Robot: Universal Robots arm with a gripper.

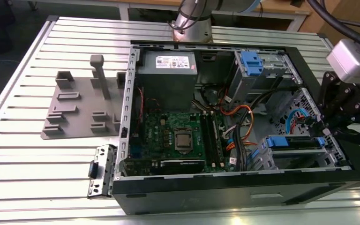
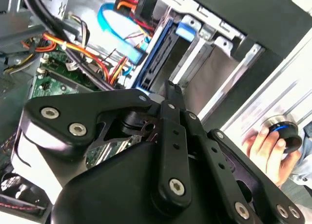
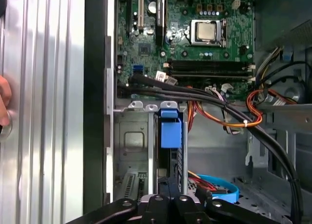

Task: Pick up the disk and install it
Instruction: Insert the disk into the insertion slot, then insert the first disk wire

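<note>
Blue-railed disk [image 1: 294, 143] sits in the computer case's [image 1: 243, 197] drive cage, claw [image 1: 322, 132] pressed together at its edge.

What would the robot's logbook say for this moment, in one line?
gripper: at drive cage | disk: seated in cage slot, blue rail showing | PC case: open

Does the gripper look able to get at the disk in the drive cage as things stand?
Probably yes. The gripper sits right at the disk, which stands in its slot in the drive cage. The black cables pass beside it, not across it.
</note>
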